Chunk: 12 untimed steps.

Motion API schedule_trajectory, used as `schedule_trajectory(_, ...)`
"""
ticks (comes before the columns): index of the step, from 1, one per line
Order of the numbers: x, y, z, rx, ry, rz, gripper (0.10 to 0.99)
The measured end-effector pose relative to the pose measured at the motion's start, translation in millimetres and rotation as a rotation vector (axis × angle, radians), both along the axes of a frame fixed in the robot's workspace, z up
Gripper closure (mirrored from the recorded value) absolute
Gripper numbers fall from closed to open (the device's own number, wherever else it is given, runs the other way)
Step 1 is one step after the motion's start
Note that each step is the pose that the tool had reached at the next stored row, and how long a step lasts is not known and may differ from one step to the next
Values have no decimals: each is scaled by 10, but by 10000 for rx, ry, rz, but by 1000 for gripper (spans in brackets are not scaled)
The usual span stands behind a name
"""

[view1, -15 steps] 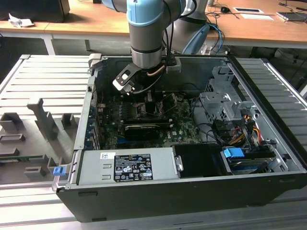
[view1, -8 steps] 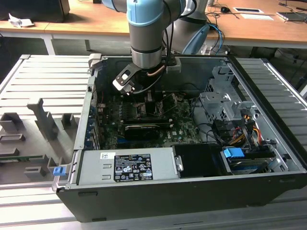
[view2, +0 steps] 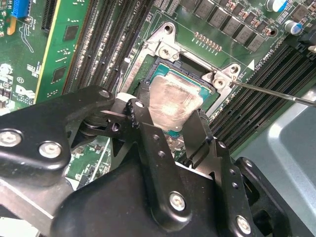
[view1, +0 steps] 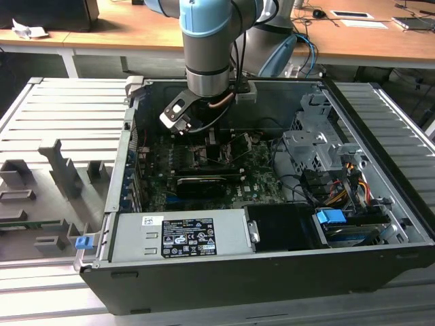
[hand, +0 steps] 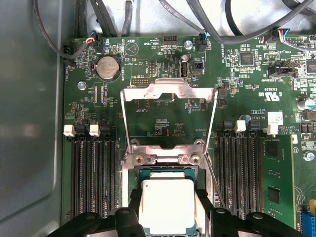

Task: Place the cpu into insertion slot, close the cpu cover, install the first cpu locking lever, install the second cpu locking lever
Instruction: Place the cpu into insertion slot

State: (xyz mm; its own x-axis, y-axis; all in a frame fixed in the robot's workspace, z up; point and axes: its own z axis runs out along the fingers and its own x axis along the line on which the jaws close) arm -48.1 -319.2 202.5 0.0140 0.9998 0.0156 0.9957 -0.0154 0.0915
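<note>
Pincer point(view2: 168, 116) clamped on the cpu point(view2: 174, 101), lying flat, metal top up, in the insertion slot point(view2: 173, 66), cpu cover point(hand: 170, 90) raised.

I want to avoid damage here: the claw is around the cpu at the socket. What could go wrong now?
The cpu may sit tilted in the insertion slot; when the claw lifts away, it could drag it askew. The cpu cover stands open, so nothing holds the chip down yet.

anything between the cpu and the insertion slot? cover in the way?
Nothing visible. The cpu cover is swung open, clear of the insertion slot. The cpu is right at the slot, by the gripper.
</note>
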Motion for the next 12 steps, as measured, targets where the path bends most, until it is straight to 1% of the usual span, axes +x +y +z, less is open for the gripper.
schedule_trajectory(4,0,0,0,1,-1,0,576)
schedule_trajectory(8,0,0,15,2,-1,0,576)
schedule_trajectory(12,0,-1,7,-5,2,-4,576)
